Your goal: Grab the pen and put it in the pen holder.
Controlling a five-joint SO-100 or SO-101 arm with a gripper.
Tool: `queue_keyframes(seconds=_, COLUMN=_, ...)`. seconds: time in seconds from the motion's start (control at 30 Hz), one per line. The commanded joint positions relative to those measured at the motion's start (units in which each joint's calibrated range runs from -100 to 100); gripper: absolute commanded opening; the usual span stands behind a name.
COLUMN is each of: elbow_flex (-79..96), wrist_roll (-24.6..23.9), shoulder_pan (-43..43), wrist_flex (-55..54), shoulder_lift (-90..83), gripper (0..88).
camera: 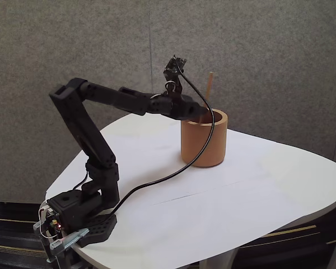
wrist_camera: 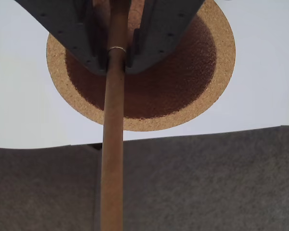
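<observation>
Holding the pen (wrist_camera: 113, 120) clamped in our closed fingers (wrist_camera: 116, 60), we are hanging its long axis upright over the pen holder's (wrist_camera: 216, 72) mouth, centre frame.

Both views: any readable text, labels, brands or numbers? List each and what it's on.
None readable in either view.
Pen holder: plain matte wall, no print.
Pen: bare shaft with a thin pale ring, no lettering.
Gripper: dark plastic, shut on the pen, no markings.
Arm base: small board with a red light; nothing on it can be read.
Table: plain white.
</observation>
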Motion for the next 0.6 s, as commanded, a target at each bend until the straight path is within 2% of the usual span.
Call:
queue_keyframes(seconds=0.0, elbow_flex=5.05, wrist_roll=0.23, shoulder_pan=-1.28, wrist_flex=-6.10, shoulder_lift=-2.47, gripper=0.7)
queue_keyframes(seconds=0.57, elbow_flex=9.39, wrist_roll=0.23, shoulder_pan=-2.52, wrist_flex=-7.03, shoulder_lift=-2.47, gripper=1.0)
